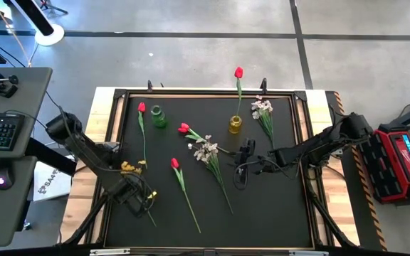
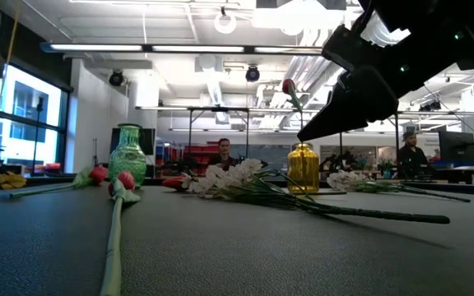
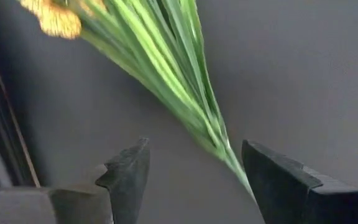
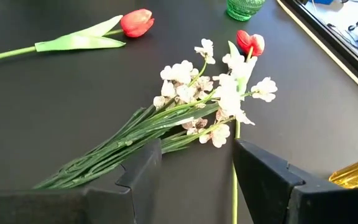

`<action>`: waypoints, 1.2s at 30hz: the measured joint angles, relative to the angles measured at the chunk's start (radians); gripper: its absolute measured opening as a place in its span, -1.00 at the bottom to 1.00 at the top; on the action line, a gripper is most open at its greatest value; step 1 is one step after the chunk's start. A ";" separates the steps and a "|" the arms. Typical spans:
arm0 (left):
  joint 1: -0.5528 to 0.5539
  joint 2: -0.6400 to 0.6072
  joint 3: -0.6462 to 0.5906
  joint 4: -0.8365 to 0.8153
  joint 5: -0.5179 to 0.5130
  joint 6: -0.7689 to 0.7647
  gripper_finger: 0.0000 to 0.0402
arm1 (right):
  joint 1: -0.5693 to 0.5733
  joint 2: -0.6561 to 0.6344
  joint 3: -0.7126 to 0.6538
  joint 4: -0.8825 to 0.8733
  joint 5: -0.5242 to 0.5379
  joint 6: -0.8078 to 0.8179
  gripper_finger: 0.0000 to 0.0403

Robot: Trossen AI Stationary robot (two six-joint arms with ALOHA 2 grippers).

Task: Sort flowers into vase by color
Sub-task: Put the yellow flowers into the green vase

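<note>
While the left gripper [image 1: 135, 186] sits at the lower left of the overhead frame, its fingers [image 3: 129, 177] stand spread with the stem of the yellow blossom spray [image 1: 135, 171] running between them, untouched by either pad; likely a release or a pre-grasp straddle, cannot tell which. Yellow heads lie at the left edge of the black mat [image 1: 276, 206], stem trailing toward the lower edge.

Right gripper [image 1: 246, 158] hovers mid-frame, just right of the central white blossom spray [image 1: 206, 151]; fingers [image 4: 143, 171] apart, framing the green stems in the wrist view, holding nothing; placement suggests a line-up on that bundle.

Vases: yellow vase [image 1: 235, 125] at upper centre already holds one red tulip [image 1: 238, 73], upright; green vase [image 1: 159, 117] at upper left appears empty.

Flowers loose on the mat: tulip [image 1: 142, 108] just left of the green vase; tulip [image 1: 184, 129] touching the central white spray; tulip [image 1: 174, 163] at lower centre; second white spray [image 1: 263, 108] at upper right, beside the yellow vase.

Judgement: sort barely begun; one flower of several placed.
</note>
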 joint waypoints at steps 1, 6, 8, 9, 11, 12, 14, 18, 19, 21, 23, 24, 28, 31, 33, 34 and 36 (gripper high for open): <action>0.002 0.000 -0.013 0.005 0.000 0.000 0.19 | 0.000 0.000 0.000 0.000 0.000 0.005 -0.08; 0.005 0.000 -0.082 0.090 -0.014 -0.001 0.13 | 0.000 0.000 0.000 0.000 -0.002 0.011 -0.08; 0.010 0.000 -0.118 0.159 -0.004 -0.001 0.10 | 0.000 0.000 0.000 0.000 -0.003 0.016 -0.08; 0.014 0.000 -0.137 0.191 -0.004 -0.001 0.08 | 0.000 0.000 0.000 0.000 -0.004 0.021 -0.08; 0.014 -0.005 -0.162 0.220 -0.003 -0.002 0.05 | 0.000 0.000 0.000 0.000 -0.004 0.032 -0.08; 0.015 -0.006 -0.167 0.223 -0.004 -0.002 0.03 | 0.000 0.000 0.000 0.000 -0.004 0.034 -0.08; 0.018 -0.005 -0.171 0.216 -0.003 -0.001 -0.03 | 0.000 0.000 0.000 0.000 -0.004 0.034 -0.08; 0.018 -0.005 -0.172 0.209 0.000 0.022 -0.28 | 0.000 0.000 0.000 0.000 -0.004 0.034 -0.08; 0.018 -0.004 -0.172 0.207 0.002 0.027 -0.35 | 0.000 0.000 0.000 0.000 -0.003 0.034 -0.08; 0.014 -0.004 -0.172 0.205 0.002 0.040 -0.53 | 0.000 0.000 0.000 0.000 -0.003 0.034 -0.08; 0.007 -0.003 -0.173 0.208 -0.007 0.044 -0.70 | 0.000 0.000 0.000 0.000 -0.003 0.034 -0.08; 0.005 -0.003 -0.173 0.213 -0.008 0.044 -0.78 | 0.000 0.000 0.000 0.000 -0.003 0.031 -0.08; 0.006 -0.015 -0.162 0.229 -0.003 0.064 -0.96 | 0.000 -0.001 0.000 -0.030 -0.024 0.005 -0.08; 0.005 -0.030 -0.119 0.249 -0.048 0.117 -0.95 | 0.006 -0.012 0.000 -0.081 -0.052 -0.018 -0.08; 0.007 -0.047 -0.080 0.257 -0.107 0.166 -0.95 | 0.016 -0.033 0.000 -0.125 -0.053 -0.019 -0.08; 0.007 -0.052 -0.063 0.253 -0.141 0.192 -0.95 | 0.023 -0.047 0.000 -0.142 -0.053 -0.019 -0.08; 0.009 -0.065 -0.026 0.243 -0.213 0.251 -0.97 | 0.037 -0.083 0.000 -0.187 -0.053 -0.019 -0.08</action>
